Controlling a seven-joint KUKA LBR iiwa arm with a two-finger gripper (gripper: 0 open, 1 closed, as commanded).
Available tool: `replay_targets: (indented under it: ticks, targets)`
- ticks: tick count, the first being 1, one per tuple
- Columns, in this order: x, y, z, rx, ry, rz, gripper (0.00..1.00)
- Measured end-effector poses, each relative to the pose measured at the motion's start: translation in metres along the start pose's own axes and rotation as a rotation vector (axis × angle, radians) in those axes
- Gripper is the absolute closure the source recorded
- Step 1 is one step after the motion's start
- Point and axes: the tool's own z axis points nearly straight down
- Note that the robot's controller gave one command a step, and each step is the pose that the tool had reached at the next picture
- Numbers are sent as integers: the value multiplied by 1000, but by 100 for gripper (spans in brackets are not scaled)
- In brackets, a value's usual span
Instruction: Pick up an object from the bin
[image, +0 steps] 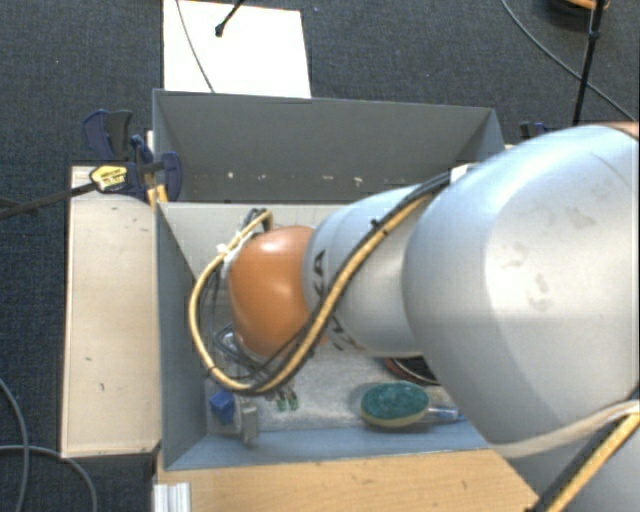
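In the camera view, the grey bin (320, 140) was largely covered by the robot's thick pale arm (520, 300), which came in from the right and lay across the bin's middle and right side. At the arm's end sat the rounded orange cover (268, 290), with yellow and dark cables (380, 235) running along the arm and looping round the cover on its left. Together, the arm, cover and cables hid most of the bin floor; only a strip along the near wall lay bare.

The gripper (242, 418) was down in the near left corner of the bin, below the orange cover and close to the floor. The cover and cable loop stood in the way, so it could not be told whether the gripper was released or clenched, nor whether it had anything in it.

A small blue piece (220, 405) sat just beside the gripper on its left, near the left wall; its shape was too small to tell. A few small green bits (287, 400) lay just to the gripper's right. Further right along the near wall lay a round brush (395, 403) with a dark teal top and a pale tan rim, well apart from the gripper. Behind it, a dark red thing (410, 370) showed at the arm's lower edge, mostly hidden.
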Motion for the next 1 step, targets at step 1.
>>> replay_targets:
  ticks: [1]
  targets:
    - [-1,0,-3,-2,-5,4,100]
